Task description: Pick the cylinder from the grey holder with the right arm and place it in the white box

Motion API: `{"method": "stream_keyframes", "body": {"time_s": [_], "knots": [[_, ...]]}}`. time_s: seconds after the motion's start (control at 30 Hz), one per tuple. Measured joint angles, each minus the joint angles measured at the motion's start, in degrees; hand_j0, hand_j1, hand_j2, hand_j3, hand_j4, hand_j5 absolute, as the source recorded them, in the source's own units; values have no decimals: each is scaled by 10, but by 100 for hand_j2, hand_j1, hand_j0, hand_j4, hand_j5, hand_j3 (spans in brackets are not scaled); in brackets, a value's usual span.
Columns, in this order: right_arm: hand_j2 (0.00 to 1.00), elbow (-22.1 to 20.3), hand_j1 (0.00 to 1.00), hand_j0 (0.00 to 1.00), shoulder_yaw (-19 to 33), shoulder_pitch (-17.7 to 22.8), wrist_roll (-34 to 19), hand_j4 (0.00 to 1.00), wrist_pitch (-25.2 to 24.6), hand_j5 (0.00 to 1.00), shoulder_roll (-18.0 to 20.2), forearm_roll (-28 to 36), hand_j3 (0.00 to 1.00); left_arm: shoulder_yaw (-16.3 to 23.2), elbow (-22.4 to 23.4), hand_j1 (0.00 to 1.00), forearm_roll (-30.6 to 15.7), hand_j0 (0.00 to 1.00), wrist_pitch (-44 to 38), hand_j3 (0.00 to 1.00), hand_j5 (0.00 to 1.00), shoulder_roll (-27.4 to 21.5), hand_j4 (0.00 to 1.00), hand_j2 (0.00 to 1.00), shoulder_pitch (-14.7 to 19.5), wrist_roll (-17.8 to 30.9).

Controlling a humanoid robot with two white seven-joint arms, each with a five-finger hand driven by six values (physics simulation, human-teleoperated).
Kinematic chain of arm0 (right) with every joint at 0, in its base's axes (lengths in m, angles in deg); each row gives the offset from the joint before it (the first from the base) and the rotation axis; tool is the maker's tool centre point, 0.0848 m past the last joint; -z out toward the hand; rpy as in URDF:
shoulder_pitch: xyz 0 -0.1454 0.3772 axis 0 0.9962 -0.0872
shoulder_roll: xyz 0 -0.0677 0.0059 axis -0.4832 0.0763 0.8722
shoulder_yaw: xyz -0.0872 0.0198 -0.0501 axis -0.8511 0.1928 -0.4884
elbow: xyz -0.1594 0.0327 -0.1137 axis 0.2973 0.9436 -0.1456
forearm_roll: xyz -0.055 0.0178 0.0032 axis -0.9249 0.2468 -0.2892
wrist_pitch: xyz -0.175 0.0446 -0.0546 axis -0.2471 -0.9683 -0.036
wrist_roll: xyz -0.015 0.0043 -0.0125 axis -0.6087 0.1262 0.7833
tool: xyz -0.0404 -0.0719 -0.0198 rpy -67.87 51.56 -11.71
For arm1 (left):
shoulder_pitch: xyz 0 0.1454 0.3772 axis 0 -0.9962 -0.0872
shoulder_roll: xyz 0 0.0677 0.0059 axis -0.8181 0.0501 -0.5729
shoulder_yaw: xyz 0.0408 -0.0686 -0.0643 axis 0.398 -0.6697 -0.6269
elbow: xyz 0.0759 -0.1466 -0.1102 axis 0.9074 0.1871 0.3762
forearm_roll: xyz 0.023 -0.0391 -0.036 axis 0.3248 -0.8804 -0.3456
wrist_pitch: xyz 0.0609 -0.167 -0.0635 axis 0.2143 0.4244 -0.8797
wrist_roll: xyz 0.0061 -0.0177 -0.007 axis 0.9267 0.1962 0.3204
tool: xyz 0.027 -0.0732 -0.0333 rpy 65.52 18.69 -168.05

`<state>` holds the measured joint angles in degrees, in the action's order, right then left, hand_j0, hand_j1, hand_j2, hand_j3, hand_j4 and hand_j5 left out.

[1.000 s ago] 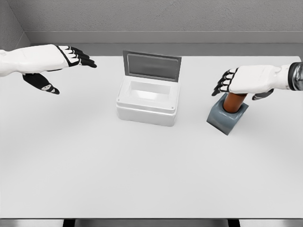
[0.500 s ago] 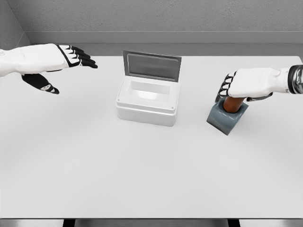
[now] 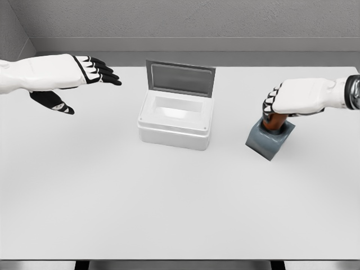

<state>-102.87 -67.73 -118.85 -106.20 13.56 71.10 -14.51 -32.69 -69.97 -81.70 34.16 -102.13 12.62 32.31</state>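
A brown cylinder (image 3: pixel 274 124) stands in the grey holder (image 3: pixel 269 140) at the right of the table. My right hand (image 3: pixel 281 107) sits over the cylinder's top with its fingers curled around it, hiding most of it. The white box (image 3: pixel 176 118) stands in the middle of the table with its lid (image 3: pixel 180 78) raised at the back and its inside bare. My left hand (image 3: pixel 84 76) hovers at the far left, fingers spread, holding nothing.
The white table (image 3: pixel 169 202) runs to a front edge near the bottom of the view. A grey wall (image 3: pixel 185 22) stands behind it. The box lies about a hand's width left of the holder.
My right hand's fingers have closed around the cylinder's top over the last second. The left hand has drifted slightly to the right.
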Motion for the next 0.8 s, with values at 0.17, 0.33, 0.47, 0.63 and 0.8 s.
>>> {"method": "stream_keyframes", "body": {"time_s": [0.17,0.33,0.47,0.63,0.8], "knots": [[52,-2,52,52,2,-9,0,52,0,52,8,2,52,0,-2,100,0,100,0,100,100,-5,100,100,0,0],[52,-15,52,52,3,-15,0,52,0,52,14,1,52,-1,-5,100,0,100,0,100,100,-14,100,100,1,0],[52,-19,52,52,3,-23,0,52,0,52,11,0,52,-2,-8,100,0,100,0,100,100,-18,100,100,0,0],[52,-19,52,52,3,-29,0,52,0,52,4,-1,52,-2,-9,100,-1,100,0,100,100,-20,100,100,1,0],[52,-18,52,52,3,-33,0,52,0,52,-11,-1,52,-2,-15,100,-1,100,0,100,100,-22,100,100,1,0]]}}
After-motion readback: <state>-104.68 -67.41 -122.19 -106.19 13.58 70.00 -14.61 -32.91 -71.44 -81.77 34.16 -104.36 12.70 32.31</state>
